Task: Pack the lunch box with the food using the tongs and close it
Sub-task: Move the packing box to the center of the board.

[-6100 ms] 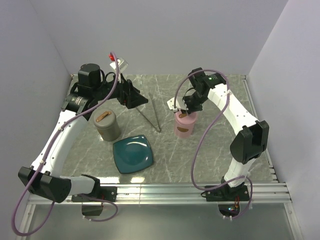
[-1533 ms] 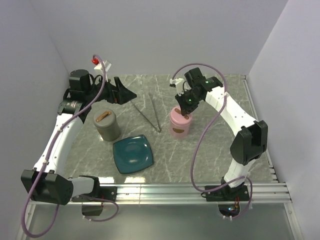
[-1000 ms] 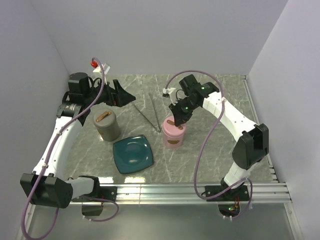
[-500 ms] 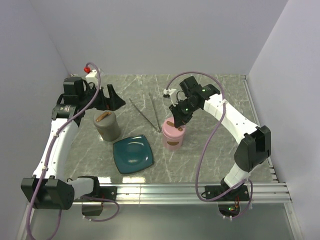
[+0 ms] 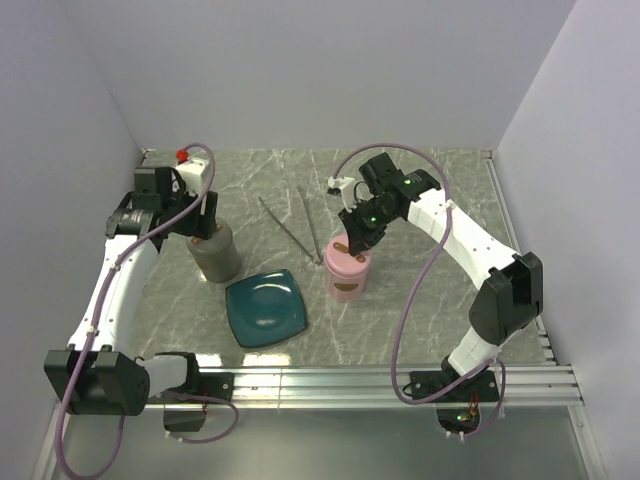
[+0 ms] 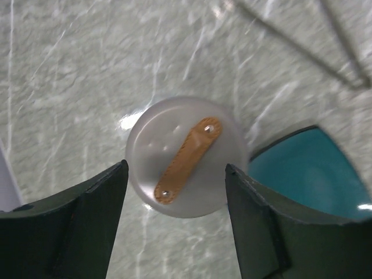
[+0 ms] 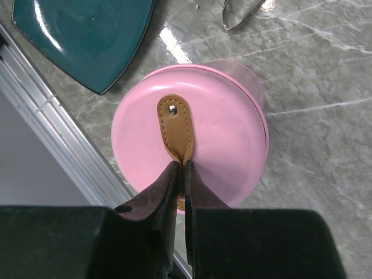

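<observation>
Pinching the brown strap (image 7: 174, 125) on the pink box (image 7: 232, 133), the right gripper (image 7: 181, 170) has its jaws together, at the centre of the top view. Left gripper (image 6: 176, 168) hangs over the grey box (image 5: 218, 260) at the left, jaws apart either side of its lid (image 6: 145, 151); whether they touch it I cannot tell. Tongs (image 5: 300, 225) lie on the table (image 5: 420, 200) above the plate (image 5: 265, 308), joined end just beside the pink box. No food shows. A tight lid could drag the whole pink box up and tip it onto the tongs. An off-centre squeeze could shove the grey box against the plate.
</observation>
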`<act>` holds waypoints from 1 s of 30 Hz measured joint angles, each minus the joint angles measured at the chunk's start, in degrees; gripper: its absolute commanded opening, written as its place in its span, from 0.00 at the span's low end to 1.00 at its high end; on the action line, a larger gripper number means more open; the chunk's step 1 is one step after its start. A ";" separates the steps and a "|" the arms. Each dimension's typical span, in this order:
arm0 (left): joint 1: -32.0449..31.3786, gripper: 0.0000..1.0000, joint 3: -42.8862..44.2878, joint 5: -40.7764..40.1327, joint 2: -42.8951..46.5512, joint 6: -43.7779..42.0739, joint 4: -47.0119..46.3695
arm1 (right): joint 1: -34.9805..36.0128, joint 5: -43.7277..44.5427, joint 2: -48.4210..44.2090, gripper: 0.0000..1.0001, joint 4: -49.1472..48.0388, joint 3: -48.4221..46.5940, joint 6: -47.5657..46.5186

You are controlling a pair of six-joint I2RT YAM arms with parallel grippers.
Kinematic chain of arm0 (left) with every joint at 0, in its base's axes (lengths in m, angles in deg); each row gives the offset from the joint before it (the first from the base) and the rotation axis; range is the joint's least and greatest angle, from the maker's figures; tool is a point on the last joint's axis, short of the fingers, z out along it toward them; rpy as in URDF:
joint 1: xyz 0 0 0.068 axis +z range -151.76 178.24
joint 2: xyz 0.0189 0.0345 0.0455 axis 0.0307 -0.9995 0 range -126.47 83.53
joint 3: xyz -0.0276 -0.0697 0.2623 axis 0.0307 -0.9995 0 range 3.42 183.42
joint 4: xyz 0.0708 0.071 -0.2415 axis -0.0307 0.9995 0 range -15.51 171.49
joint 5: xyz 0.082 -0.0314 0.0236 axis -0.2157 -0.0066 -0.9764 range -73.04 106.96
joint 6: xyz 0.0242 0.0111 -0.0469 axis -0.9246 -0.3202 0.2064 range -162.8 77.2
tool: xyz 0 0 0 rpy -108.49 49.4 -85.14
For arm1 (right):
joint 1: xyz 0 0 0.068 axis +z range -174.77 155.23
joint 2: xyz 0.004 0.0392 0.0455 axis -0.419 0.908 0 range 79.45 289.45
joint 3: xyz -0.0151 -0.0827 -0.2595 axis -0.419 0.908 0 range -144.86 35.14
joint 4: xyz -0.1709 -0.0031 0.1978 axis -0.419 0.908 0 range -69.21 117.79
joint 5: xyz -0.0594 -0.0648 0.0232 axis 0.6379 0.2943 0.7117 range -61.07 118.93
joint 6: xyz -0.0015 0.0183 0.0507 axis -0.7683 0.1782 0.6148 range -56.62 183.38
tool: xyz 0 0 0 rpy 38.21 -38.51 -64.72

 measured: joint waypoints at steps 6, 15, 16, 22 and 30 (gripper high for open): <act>0.02 0.61 -2.56 -2.78 -1.03 -4.63 0.04 | -0.02 0.13 0.02 0.00 0.00 0.00 0.42; 0.02 0.53 -4.22 -2.16 -3.30 -7.26 -0.59 | -0.02 0.22 0.02 0.00 -0.04 0.00 0.61; 0.02 0.51 -4.22 -1.75 -3.54 -7.41 -0.98 | -0.02 0.22 0.02 0.00 -0.02 0.00 0.63; 0.00 0.31 -3.93 1.57 -5.68 -8.02 -3.69 | -0.02 0.24 0.02 0.00 -0.04 0.02 0.63; -1.03 0.18 -1.60 5.53 -9.73 -9.22 -6.03 | -0.17 0.00 -0.02 0.00 -0.42 0.37 0.92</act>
